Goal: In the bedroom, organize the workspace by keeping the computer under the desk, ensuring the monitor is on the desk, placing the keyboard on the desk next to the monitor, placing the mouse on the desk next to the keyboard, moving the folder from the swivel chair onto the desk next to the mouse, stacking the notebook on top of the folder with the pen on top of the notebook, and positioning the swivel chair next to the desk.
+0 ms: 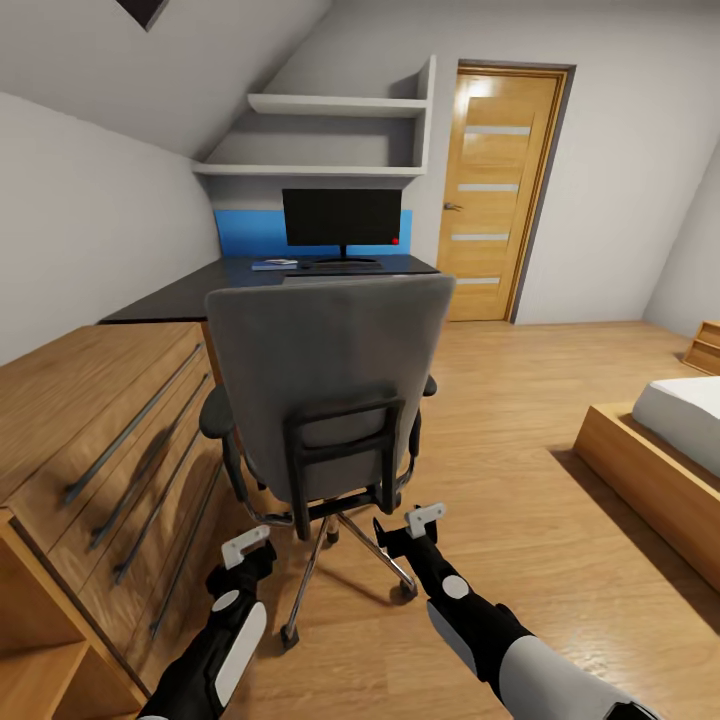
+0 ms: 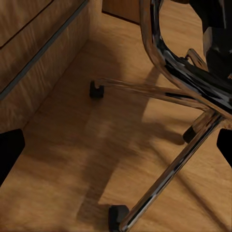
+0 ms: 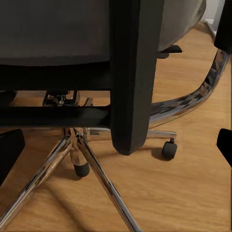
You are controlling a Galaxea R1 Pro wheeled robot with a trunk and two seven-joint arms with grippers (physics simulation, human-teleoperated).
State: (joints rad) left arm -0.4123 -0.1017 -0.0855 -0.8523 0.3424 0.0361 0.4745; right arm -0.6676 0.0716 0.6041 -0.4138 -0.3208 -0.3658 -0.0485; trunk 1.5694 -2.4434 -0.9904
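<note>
Swivel chair point(image 1: 325, 390) stands with its tall grey back toward the robot, between the robot and the desk point(image 1: 230, 285), close beside the wooden drawer unit point(image 1: 110, 420). Beyond the chair, on the desk, the monitor point(image 1: 341, 218) stands upright, with the keyboard point(image 1: 335, 266) lying just in front of its stand and a small pale thing beside the keyboard that is too small to name.

Both arms reach low toward the chair's rear. The left gripper point(image 1: 247, 548) hangs near the chrome base point(image 2: 183, 82); the right gripper point(image 1: 425, 520) sits just behind the black back frame point(image 3: 130, 72). In both wrist views the finger tips show at the picture's edges with wide floor between them, so the jaws of each are spread and pinch nothing.

The step in hand looks like dealing with the chair, either to push it or to get round it to the seat. A good way is to bear on the stiff black frame instead of the soft back, low and centred, so the castors point(image 3: 169, 149) roll straight and the chair does not spin into the drawer unit.

The back hides the seat, so whether the folder lies there cannot be told. Mouse, notebook, pen and computer cannot be made out.
</note>
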